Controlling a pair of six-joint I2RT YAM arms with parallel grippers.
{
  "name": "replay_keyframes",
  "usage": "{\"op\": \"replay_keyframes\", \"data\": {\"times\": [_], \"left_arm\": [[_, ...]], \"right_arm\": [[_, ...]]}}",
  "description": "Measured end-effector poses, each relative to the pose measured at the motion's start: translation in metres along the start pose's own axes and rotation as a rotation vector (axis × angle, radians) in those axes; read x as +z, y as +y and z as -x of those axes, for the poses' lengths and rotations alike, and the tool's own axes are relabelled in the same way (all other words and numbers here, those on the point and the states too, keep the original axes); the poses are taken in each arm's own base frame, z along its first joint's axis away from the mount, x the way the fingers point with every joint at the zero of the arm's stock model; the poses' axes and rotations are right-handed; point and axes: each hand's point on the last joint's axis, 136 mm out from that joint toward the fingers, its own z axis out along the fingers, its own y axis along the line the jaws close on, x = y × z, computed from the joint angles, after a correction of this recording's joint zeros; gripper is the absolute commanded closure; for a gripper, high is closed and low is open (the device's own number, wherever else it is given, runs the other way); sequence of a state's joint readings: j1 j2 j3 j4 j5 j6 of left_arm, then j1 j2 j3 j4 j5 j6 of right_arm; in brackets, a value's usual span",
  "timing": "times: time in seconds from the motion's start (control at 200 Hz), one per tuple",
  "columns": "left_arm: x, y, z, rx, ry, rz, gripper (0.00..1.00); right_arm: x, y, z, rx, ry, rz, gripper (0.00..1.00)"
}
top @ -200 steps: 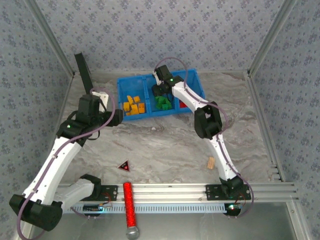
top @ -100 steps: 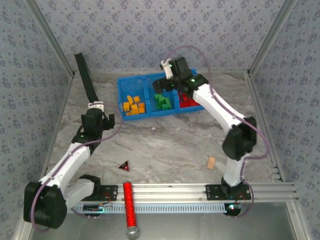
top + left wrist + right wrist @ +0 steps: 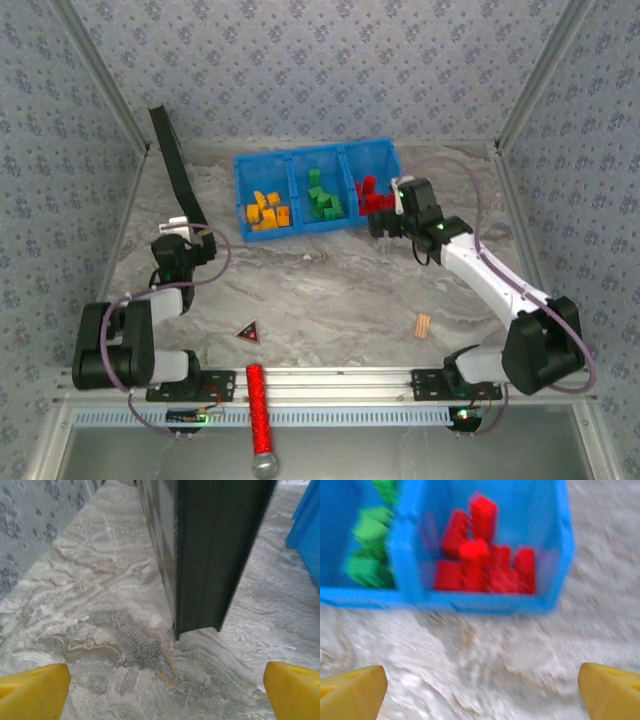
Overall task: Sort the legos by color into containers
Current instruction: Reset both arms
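The legos lie sorted in the blue bin of three containers [image 3: 296, 229]: yellow-orange legos [image 3: 265, 212] on the left, green legos [image 3: 322, 198] in the middle, red legos [image 3: 372, 194] on the right. My right gripper [image 3: 382, 222] hovers well above the table just in front of the red compartment. In the right wrist view my right gripper [image 3: 480, 695] is open and empty, facing the red legos [image 3: 485, 565] and green legos [image 3: 370, 550]. My left gripper [image 3: 182, 226] is at the left. Seen from the left wrist, my left gripper [image 3: 165, 695] is also open and empty.
A dark slab [image 3: 178, 165] leans at the back left, and the same dark slab [image 3: 215, 555] stands close ahead of the left fingers. A tan ridged wooden piece [image 3: 422, 325], a dark triangle [image 3: 248, 331] and a red cylinder [image 3: 258, 410] lie near the front rail.
The right gripper left the bin's green compartment, passed over it and ended up higher, in front of the red compartment, opening. The left arm drew back toward the left, its jaws opening wider.
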State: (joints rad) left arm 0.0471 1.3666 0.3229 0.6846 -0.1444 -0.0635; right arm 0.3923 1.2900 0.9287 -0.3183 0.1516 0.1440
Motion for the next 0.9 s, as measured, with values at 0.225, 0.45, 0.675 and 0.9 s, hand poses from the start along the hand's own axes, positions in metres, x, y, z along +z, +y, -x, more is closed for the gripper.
{"op": "replay_keyframes", "data": {"times": [0.225,0.45,0.675,0.9], "left_arm": [[0.023,-0.016,-0.019,0.01,0.053,-0.07,0.01],[0.027,-0.025,-0.002,0.023,0.011,-0.093,0.01],[0.027,-0.026,-0.002,0.03,0.008,-0.095,0.01],[0.027,-0.026,-0.002,0.032,0.008,-0.095,0.01]], "right_arm": [[0.001,-0.045,-0.041,0.087,-0.159,-0.077,0.0],[0.013,-0.078,-0.046,0.107,-0.235,-0.162,0.0],[0.036,-0.102,-0.041,0.031,-0.257,-0.235,0.0],[0.061,-0.111,-0.062,-0.026,-0.243,-0.214,0.0]]}}
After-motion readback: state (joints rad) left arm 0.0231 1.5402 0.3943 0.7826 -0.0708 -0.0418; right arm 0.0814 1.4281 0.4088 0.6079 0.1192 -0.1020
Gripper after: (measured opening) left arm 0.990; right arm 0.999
